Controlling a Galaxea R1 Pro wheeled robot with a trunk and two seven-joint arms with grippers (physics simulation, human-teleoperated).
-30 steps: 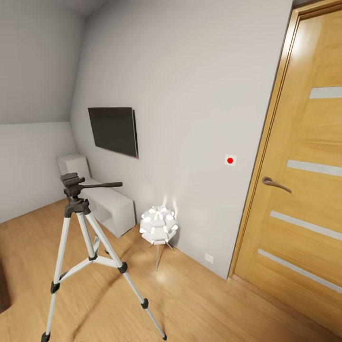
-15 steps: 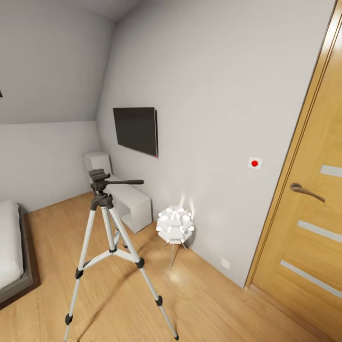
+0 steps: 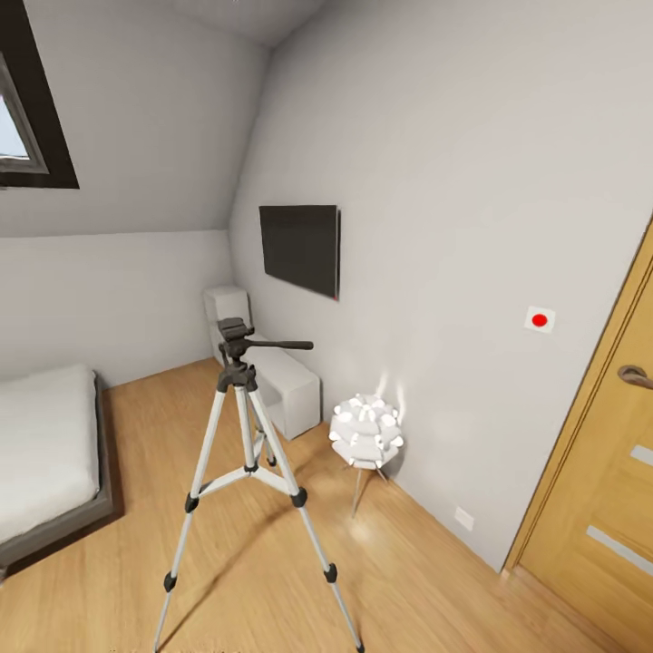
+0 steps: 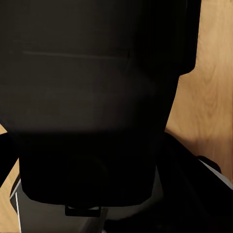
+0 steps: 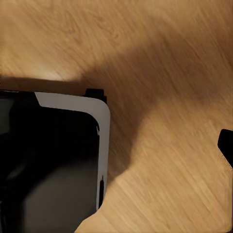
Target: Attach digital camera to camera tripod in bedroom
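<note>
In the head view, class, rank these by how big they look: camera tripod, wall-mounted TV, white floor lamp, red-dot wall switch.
1. camera tripod
2. wall-mounted TV
3. white floor lamp
4. red-dot wall switch

The tripod stands nearest the camera, which enlarges it.

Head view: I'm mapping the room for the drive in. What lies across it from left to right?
Skylight → bed → camera tripod → white globe lamp → red-dot wall switch → wooden door.
</note>
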